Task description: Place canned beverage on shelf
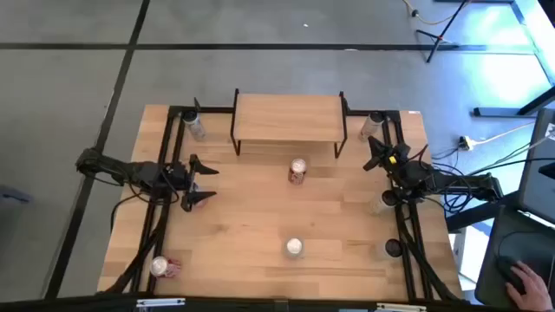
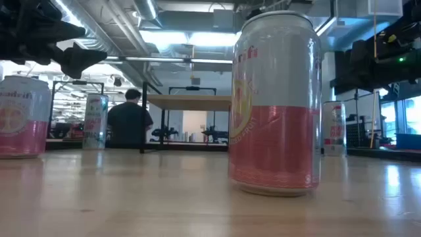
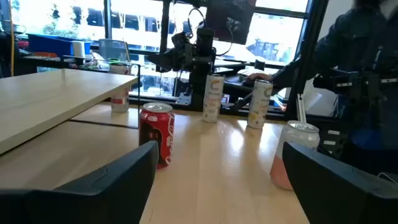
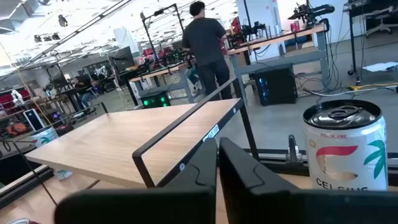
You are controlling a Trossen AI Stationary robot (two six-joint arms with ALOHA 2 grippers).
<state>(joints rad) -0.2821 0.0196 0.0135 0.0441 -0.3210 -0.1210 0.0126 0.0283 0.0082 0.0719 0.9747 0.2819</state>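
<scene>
The shelf (image 1: 288, 117), a low riser with a light wooden top and thin black legs, stands at the table's far middle; it also shows in the right wrist view (image 4: 137, 140). A red can (image 1: 297, 171) stands upright on the table just in front of the shelf, and shows in the left wrist view (image 3: 155, 134). A pink-and-white can (image 1: 294, 248) stands near the front edge and looms large in the low view (image 2: 276, 105). My left gripper (image 1: 198, 182) is open and empty, left of the red can and pointing toward it (image 3: 217, 155). My right gripper (image 1: 375, 152) is shut and empty by the shelf's right end (image 4: 217, 152).
More cans stand around the table: at the far left (image 1: 194, 127), at the far right (image 1: 374, 124), at the near left corner (image 1: 161, 267), and two along the right edge (image 1: 381, 201). Black frame rails run along both sides. A person stands in the room beyond (image 2: 129, 122).
</scene>
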